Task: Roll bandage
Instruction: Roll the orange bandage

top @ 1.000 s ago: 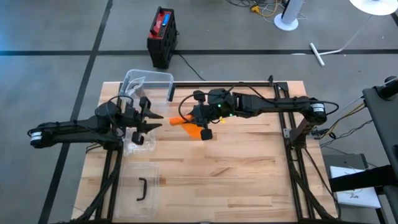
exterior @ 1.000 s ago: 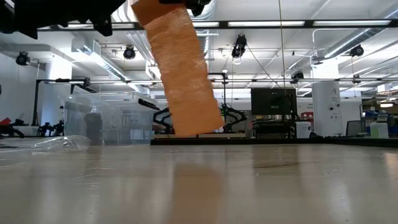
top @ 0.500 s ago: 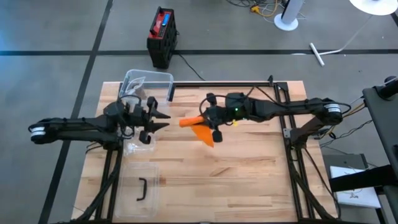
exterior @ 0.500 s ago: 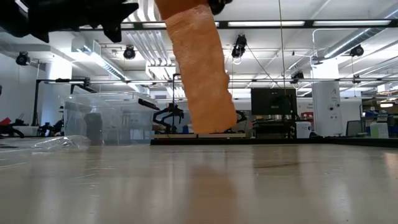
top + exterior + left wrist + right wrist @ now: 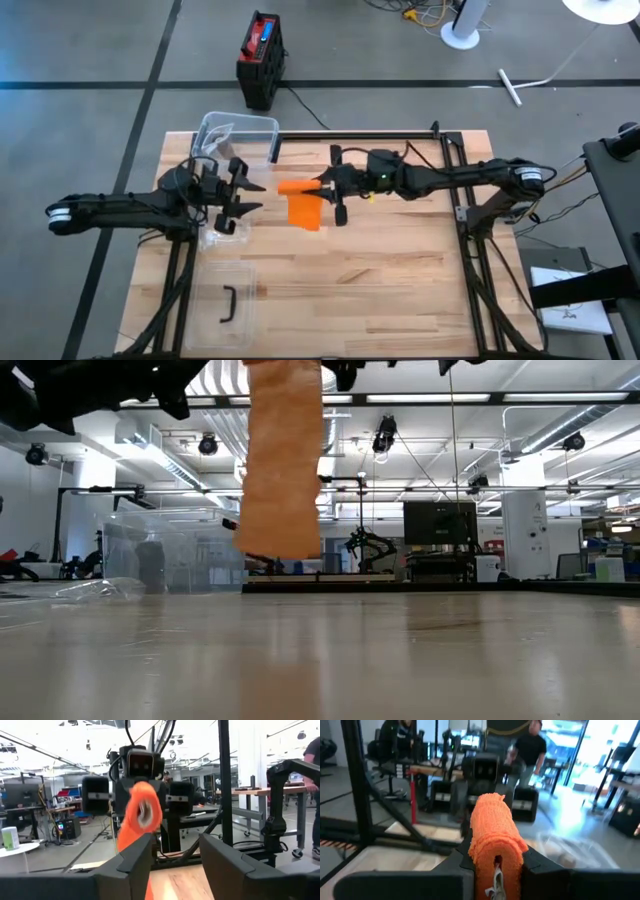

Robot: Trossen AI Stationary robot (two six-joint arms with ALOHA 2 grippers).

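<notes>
The orange bandage is a roll [image 5: 293, 187] with a loose tail [image 5: 306, 212] hanging from it over the middle of the table. My right gripper [image 5: 322, 190] comes from the table's right and is shut on the roll [image 5: 492, 827]. My left gripper [image 5: 256, 192] comes from the left and faces the roll's free end [image 5: 143, 811] across a small gap. Its fingers [image 5: 131, 865] are open and touch nothing. In the low view the tail [image 5: 281, 470] hangs straight, its lower end [image 5: 280, 548] above the tabletop. My right gripper pinches the roll between its two fingers [image 5: 455, 865], at the end nearer the table's right [image 5: 493, 857]. The fingers are level, point toward the table's left and lie along the roll. The roll is lifted clear, and its tail hangs slack below it, off the table.
A clear plastic box [image 5: 238, 135] stands at the far left, just beyond my left gripper. Its lid with a black handle [image 5: 228, 303] lies at the near left, and crumpled clear wrap [image 5: 214, 236] lies between them. People [image 5: 530, 750] are in the room beyond.
My right gripper has tipped up to level, and the roll now points at my left gripper. The tail, which hung slanting before, has swung back toward the table's left and now hangs straight down, still clear of the table.
</notes>
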